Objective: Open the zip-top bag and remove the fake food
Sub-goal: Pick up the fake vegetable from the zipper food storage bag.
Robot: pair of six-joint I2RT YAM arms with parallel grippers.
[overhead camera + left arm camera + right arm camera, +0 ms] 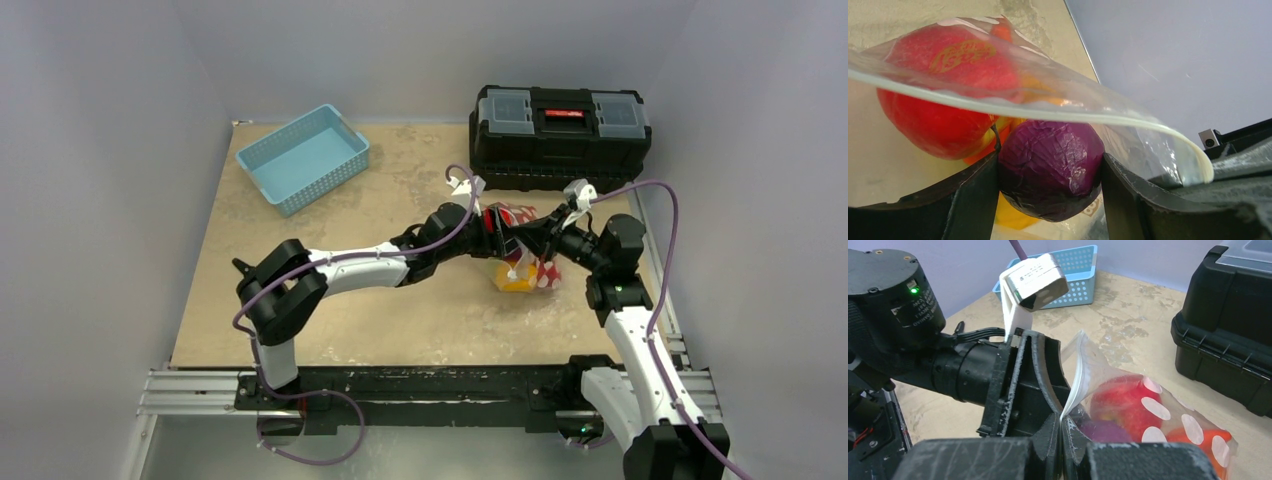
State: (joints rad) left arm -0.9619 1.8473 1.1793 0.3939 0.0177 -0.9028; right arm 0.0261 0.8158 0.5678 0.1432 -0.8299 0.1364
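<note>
The zip-top bag [522, 274], clear with white dots [1168, 412], lies at mid-right of the table with its mouth held open. My right gripper [1061, 424] is shut on the bag's white zip strip [1078, 377] and holds that edge up. My left gripper [1050, 175] reaches in through the mouth under the upper strip [1023, 111]. Its fingers [973, 195] press both sides of a purple piece of fake food [1050, 167]. A red apple [943, 100] and yellow and orange pieces lie behind it in the bag. In the top view the two grippers [500, 235] [535, 250] meet at the bag.
A light-blue perforated basket [303, 157] stands at the back left of the table. A black toolbox [560, 135] sits at the back right, just behind the bag, and also shows in the right wrist view [1228, 330]. Grey walls enclose the table.
</note>
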